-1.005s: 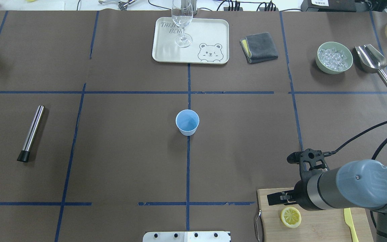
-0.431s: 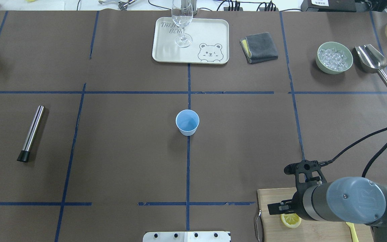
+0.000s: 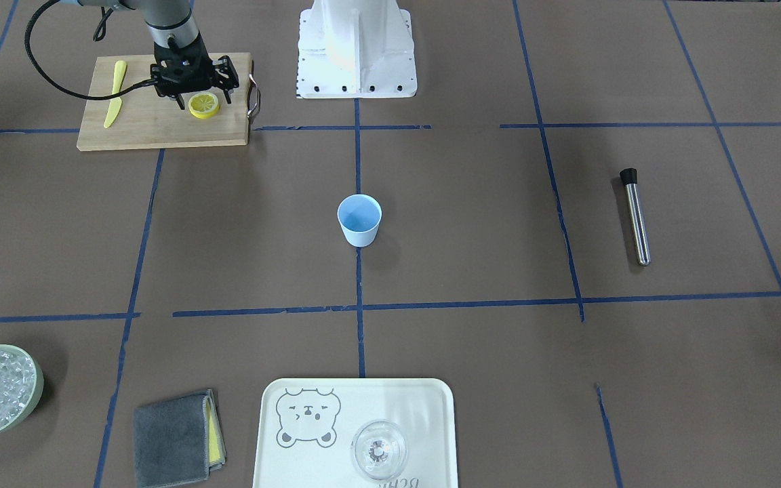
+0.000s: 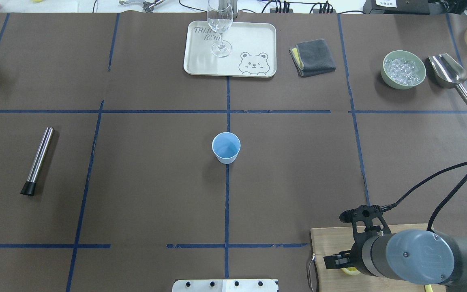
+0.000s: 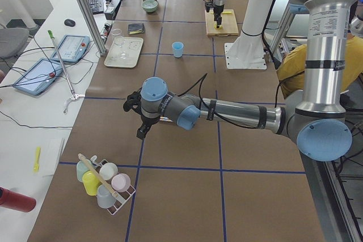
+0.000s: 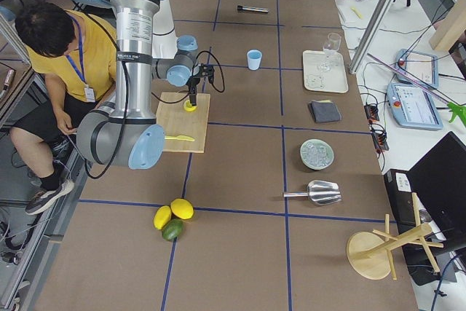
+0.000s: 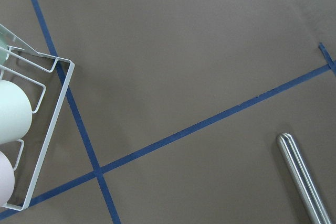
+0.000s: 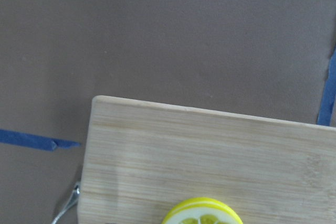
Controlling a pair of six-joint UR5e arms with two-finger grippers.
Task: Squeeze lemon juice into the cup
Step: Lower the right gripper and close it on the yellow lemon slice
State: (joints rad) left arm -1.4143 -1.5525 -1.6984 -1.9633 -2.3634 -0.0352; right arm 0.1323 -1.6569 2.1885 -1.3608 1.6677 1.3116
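Exterior front-facing: right gripper (image 3: pixel 202 99) spread, prob. straddling lemon (image 3: pixel 204 106); overhead mostly hides it.

On my feed the desk (image 3: pixel 499 203) is brown, gridded with blue tape (image 3: pixel 356 308). The lemon (image 3: pixel 204 104) shows a yellow rind and pale segmented face; the board (image 3: pixel 160 132) is light wood-grain, the knife (image 3: pixel 114 95) yellow. I read the cup (image 3: pixel 359 220) as light blue (paler outside); the cream tray (image 3: pixel 424 413) carries a grey bear outline.

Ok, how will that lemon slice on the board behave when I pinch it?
The lemon slice lies flat on the cutting board, so it probably won't roll. It looks thin and toy-like, so it is likely light and apt to slide on the smooth wood. Its narrow rind may slip when squeezed.
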